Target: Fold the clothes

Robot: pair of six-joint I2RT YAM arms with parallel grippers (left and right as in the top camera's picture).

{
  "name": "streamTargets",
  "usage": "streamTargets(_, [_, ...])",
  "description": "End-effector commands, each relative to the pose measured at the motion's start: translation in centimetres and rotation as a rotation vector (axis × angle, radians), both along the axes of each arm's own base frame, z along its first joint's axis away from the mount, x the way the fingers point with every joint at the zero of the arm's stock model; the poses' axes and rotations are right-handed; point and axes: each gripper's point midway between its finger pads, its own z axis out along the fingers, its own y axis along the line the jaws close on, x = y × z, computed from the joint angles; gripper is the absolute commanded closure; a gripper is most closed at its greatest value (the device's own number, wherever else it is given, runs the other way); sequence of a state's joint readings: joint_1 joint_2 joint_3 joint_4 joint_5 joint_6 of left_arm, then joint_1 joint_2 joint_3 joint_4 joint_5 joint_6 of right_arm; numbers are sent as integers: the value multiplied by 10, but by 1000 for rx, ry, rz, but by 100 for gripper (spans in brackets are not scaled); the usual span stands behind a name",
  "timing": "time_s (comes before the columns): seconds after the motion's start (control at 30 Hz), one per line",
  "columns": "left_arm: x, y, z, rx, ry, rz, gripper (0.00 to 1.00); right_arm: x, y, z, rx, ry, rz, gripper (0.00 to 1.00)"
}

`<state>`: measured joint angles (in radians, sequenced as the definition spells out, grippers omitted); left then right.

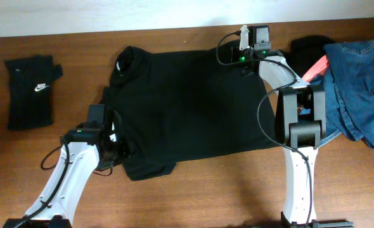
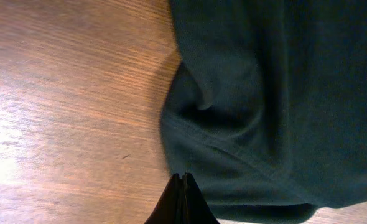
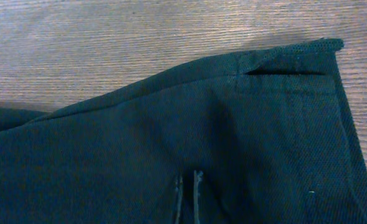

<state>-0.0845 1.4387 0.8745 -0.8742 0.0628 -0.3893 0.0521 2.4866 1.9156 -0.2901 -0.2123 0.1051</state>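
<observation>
Shirt: black shirt [image 1: 187, 107] lies spread flat in the middle of the table [image 1: 174, 196], collar toward the left edge
Other clothes: swoosh-marked piece [image 1: 32, 88] folded near the left edge; denim [image 1: 361, 82] and coral-pink piece [image 1: 318, 65] heaped at the right edge
Left gripper [image 2: 185, 199]: closed, tips at the shirt's near-left sleeve hem; cannot tell if cloth is pinched
Right gripper [image 3: 188, 196]: closed, down on the shirt's far edge by a side slit; grip unclear
Handling: likely light, limp, draggy; best pinched at stitched hems
</observation>
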Motion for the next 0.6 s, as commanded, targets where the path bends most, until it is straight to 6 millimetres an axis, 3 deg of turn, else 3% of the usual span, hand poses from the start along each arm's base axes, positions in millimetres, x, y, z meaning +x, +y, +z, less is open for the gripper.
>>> streamTargets(0.0, [-13, -7, -18, -42, 54, 7, 100, -4, -4, -22, -7, 44, -9, 96])
streamTargets(0.33, [-23, -17, -57, -98, 100, 2, 99, -4, -4, -22, -7, 45, -9, 96])
streamTargets(0.57, [-36, 8, -78, 44, 178, 15, 100, -4, -4, -22, -7, 46, -9, 96])
